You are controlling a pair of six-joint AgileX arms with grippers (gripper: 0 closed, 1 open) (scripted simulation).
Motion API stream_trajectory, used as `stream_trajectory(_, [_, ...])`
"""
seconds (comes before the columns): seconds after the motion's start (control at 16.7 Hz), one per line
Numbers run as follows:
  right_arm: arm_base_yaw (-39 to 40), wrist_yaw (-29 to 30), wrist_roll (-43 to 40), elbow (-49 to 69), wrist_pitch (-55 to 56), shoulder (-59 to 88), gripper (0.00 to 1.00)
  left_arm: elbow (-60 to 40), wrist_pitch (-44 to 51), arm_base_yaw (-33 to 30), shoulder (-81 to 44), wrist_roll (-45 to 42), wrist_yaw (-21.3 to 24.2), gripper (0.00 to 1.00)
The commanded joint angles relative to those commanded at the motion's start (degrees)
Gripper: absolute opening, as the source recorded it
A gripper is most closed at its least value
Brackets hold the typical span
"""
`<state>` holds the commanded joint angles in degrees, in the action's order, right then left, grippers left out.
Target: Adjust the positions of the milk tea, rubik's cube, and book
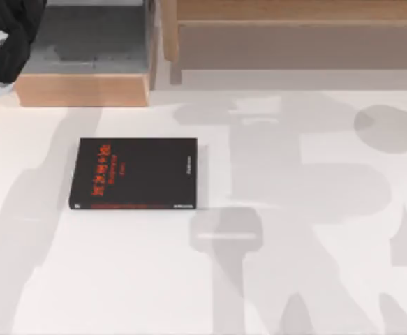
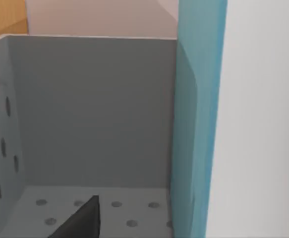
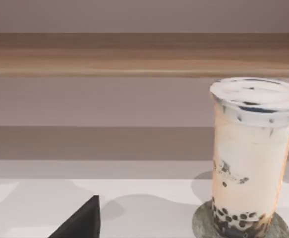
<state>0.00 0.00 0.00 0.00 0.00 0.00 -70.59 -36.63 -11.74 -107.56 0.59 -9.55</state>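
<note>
The book (image 1: 135, 173) lies flat on the white table left of centre, black cover up with red lettering. The milk tea (image 3: 251, 163), a clear cup with a white lid, creamy tea and dark pearls, stands upright on a round grey coaster (image 3: 201, 225). A dark edge of my right gripper (image 3: 82, 220) shows close to the table, apart from the cup. My left arm (image 1: 11, 38) hangs at the far left corner over a wooden box, and a dark edge of my left gripper (image 2: 82, 220) sits inside its grey interior. The rubik's cube is out of view.
The wooden box (image 1: 84, 87) with a grey perforated lining (image 2: 94, 114) stands at the back left. A light blue upright panel (image 2: 196, 124) rises beside that lining. A long wooden shelf (image 1: 294, 35) runs along the back. Arm shadows fall across the white table (image 1: 294, 209).
</note>
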Motion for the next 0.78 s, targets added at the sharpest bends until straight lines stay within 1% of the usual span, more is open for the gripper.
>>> stream_trajectory(0.42, [0.00,0.00,0.00,0.00,0.00,0.00,1.00,-0.96,-0.39,0.14,-1.34,0.01,-0.05,1.00])
stream_trajectory(0.78, [0.00,0.00,0.00,0.00,0.00,0.00,1.00,-8.11,1.52,0.41,-6.40,0.04,0.48,1.00])
